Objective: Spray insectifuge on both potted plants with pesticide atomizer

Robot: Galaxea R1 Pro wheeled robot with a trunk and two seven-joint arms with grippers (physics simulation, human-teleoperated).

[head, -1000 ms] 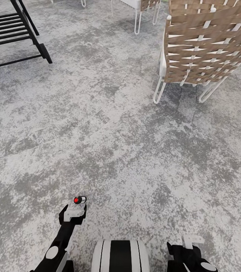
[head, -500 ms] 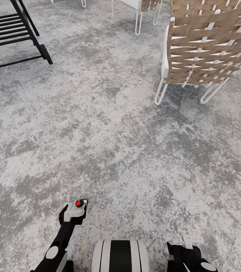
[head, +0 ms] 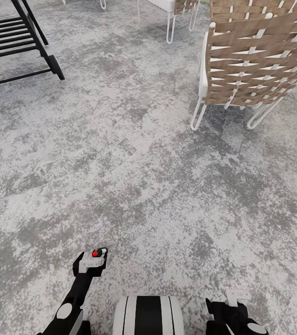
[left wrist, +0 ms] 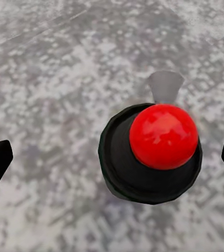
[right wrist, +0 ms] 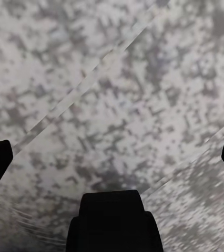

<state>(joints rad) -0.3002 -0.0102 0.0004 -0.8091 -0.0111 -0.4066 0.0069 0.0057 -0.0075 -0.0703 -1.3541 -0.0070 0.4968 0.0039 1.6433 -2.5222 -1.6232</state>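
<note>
Between the fingers of the left gripper (head: pixel 95 257) sits the pesticide atomizer (left wrist: pixel 153 152), a black round head with a red cap; whether the jaws press on it I cannot tell. The right gripper (head: pixel 236 296) is wide open and holds nothing. Below both lies mottled grey paving (head: pixel 134 177). Far ahead stand a woven brown chair (head: pixel 255 56) and a black slatted lounger (head: pixel 13 39).

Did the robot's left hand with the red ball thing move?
No. The left gripper has stayed at the same place in the head view, and so has the robot's white trunk.
</note>
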